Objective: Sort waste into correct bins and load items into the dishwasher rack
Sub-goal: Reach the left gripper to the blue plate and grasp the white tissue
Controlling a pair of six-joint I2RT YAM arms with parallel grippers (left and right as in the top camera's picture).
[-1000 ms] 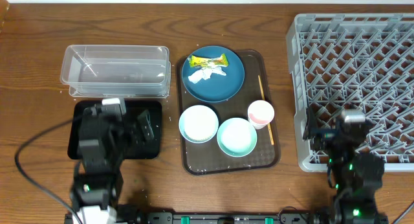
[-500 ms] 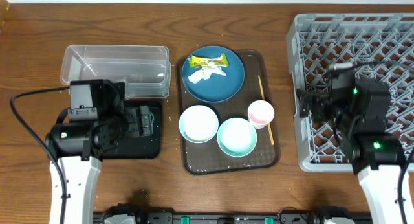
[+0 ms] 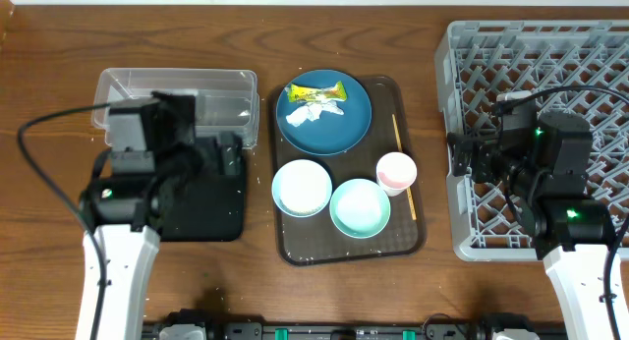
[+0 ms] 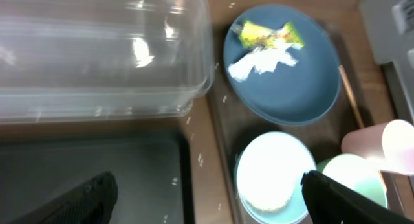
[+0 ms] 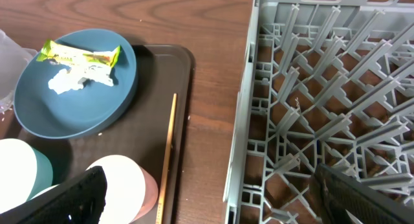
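The dark blue plate [image 3: 324,124] on the brown tray holds the yellow-green wrapper [image 3: 316,91] and white tissue [image 3: 316,111]. The white bowl [image 3: 301,187], mint-green bowl [image 3: 360,206], pink cup [image 3: 396,172] and chopstick [image 3: 403,163] sit in front of it. My left gripper [image 3: 226,161] is open and empty over the black tray [image 3: 197,217], next to the clear tub [image 3: 177,104]. My right gripper [image 3: 470,165] is open and empty at the left edge of the grey rack [image 3: 550,75]. The left wrist view shows rice [image 4: 268,201] in the white bowl and grains on the black tray [image 4: 97,166].
The brown serving tray [image 3: 349,250] lies between the bins and the rack. The right wrist view shows the chopstick [image 5: 167,159] along the tray's right rim, the pink cup [image 5: 123,182] and the rack wall [image 5: 242,120]. Bare wood table surrounds everything.
Both arms have reached out from the front edge. The left gripper moved back over the black tray toward the tub. The right gripper moved to the rack's left edge.
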